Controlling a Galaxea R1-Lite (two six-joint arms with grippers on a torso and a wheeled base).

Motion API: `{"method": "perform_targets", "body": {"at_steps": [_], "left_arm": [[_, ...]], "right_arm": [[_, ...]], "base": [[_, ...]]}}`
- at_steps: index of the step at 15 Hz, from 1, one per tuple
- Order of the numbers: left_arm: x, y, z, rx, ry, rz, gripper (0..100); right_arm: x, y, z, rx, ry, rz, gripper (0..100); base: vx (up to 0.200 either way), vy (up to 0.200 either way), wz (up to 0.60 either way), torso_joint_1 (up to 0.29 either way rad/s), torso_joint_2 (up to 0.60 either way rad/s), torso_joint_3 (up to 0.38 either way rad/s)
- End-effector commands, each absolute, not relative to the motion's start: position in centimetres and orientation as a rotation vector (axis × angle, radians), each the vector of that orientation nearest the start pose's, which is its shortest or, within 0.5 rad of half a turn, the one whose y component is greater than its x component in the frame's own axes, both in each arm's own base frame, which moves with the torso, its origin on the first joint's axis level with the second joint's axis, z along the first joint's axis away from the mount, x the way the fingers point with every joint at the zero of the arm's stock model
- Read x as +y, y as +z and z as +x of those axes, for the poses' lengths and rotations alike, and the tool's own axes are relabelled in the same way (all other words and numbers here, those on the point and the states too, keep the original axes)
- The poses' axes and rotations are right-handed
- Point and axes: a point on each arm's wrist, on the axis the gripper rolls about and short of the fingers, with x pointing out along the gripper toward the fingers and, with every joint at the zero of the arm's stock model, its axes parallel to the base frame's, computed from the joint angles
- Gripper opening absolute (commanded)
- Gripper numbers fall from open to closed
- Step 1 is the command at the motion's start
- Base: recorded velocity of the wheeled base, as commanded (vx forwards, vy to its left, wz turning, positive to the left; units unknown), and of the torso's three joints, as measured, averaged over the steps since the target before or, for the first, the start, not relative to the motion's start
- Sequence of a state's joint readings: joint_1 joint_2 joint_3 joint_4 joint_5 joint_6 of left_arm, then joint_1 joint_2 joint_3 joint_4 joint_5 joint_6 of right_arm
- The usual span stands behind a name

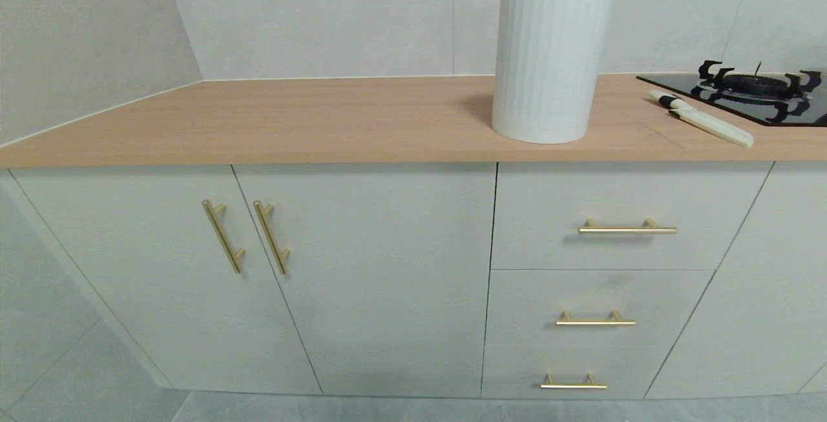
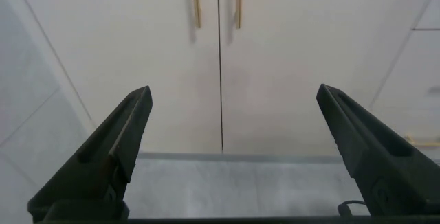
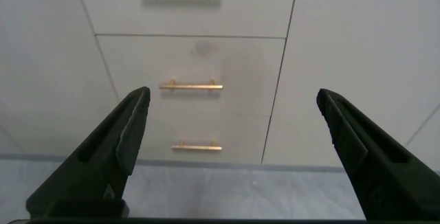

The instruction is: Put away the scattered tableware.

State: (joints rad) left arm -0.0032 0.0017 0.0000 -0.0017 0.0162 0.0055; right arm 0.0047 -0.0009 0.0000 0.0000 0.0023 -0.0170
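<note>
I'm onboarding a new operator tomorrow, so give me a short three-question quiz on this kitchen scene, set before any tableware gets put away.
1. True or false: the cream-bladed knife with the black-and-white handle lies on the robot's right of the tall white ribbed cylinder.
2. How many gold bar handles does the drawer stack carry? A two, B three, C four.
3. Fill in: the left gripper and the right gripper both have their jaws ___.
Key: 1 true; 2 B; 3 open.
</note>
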Motion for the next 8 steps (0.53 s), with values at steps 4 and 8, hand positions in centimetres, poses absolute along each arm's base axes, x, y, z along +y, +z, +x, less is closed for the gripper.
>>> {"method": "perform_targets", "body": {"at_steps": [4, 8], "left_arm": [[0.04, 7.57, -2.26, 0.002, 0.014, 0.005, 100], [0.04, 7.57, -2.26, 0.002, 0.014, 0.005, 100]], "right_arm": [[-0.01, 7.55, -2.27, 0.001, 0.009, -0.017, 100], [-0.01, 7.55, -2.27, 0.001, 0.008, -0.017, 100]], "base": [[0.200, 0.000, 0.00, 0.002, 0.00, 0.002], [0.200, 0.000, 0.00, 0.005, 0.00, 0.001]]}}
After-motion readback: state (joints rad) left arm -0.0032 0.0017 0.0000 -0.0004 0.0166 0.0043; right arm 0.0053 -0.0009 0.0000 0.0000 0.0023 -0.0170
